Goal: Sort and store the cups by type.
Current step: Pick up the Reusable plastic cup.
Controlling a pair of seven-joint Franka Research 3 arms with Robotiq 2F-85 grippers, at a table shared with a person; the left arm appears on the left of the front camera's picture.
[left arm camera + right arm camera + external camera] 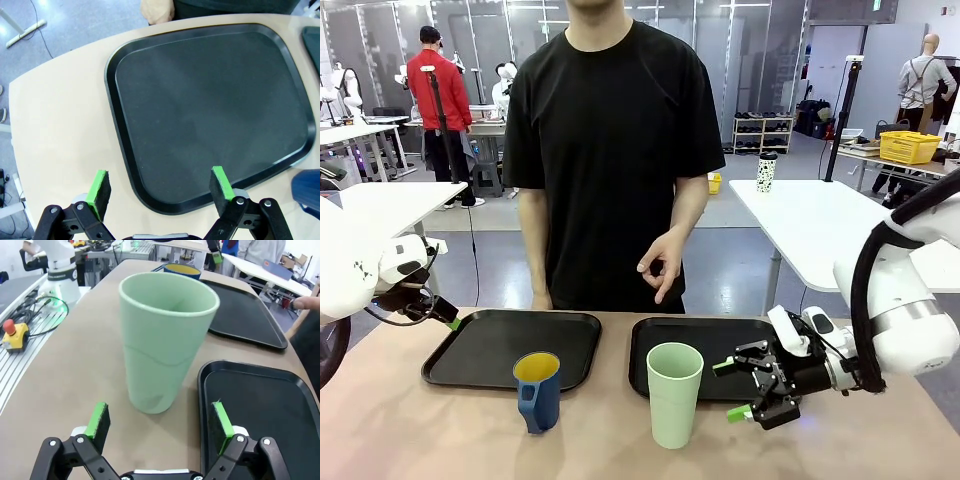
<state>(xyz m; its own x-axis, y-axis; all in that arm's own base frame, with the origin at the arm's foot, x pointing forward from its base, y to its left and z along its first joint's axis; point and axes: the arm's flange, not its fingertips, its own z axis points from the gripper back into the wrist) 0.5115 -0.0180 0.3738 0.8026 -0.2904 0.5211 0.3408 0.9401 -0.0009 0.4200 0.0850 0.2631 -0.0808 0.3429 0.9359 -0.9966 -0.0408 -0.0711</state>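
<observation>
right gripper (159,410) wide, facing tumbler (162,340) | left gripper (159,175) wide at tray (200,100) edge | front: mug (537,390)

Mint-green tumbler (674,393) upright on table (420,430), dark blue yellow-lined mug (538,391) upright nearby

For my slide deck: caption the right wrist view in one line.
Open right gripper faces the mint-green tumbler standing on the table beside a black tray.

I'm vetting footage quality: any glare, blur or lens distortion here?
Front view: even light, sharp. Left wrist view: table edge looks bowed, soft sheen on the tray, blue mug blurred at the frame edge. Right wrist view: mint tumbler looms, stretched by the wide lens.
</observation>
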